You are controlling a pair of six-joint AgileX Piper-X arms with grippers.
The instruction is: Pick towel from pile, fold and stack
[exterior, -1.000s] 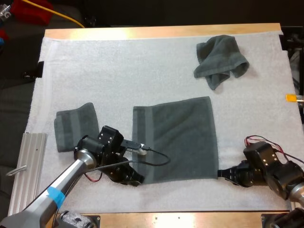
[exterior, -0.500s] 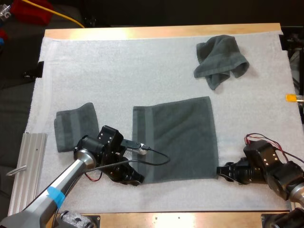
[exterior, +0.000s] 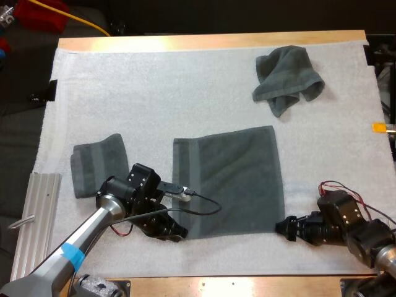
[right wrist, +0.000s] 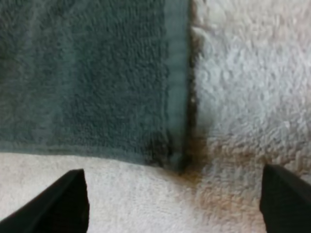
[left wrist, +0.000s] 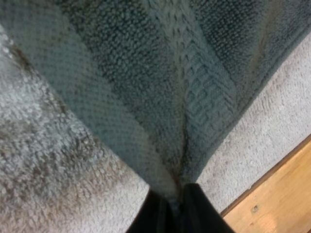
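Note:
A dark grey-green towel [exterior: 229,179] lies spread flat mid-mat. My left gripper [exterior: 179,234] is shut on its near left corner, and the cloth [left wrist: 160,73] rises in a pinched ridge from between the black fingertips [left wrist: 160,218]. My right gripper [exterior: 281,228] sits low at the towel's near right corner, open. Its fingers [right wrist: 68,199] stand wide apart on either side of the flat corner [right wrist: 170,150], clear of it. A folded towel [exterior: 96,164] rests to the left. A crumpled towel [exterior: 288,77] lies at the far right.
The white mat [exterior: 154,93] covers the table. A metal rail [exterior: 34,216] lies off the mat's near left edge. The wooden table edge [exterior: 247,286] runs just on the near side of both grippers and shows beside the left fingers [left wrist: 282,194].
My right gripper has opened and moved over the towel's near right corner, which already lay flat; its arm has sunk a little toward the near edge. The left gripper keeps its hold, unmoved.

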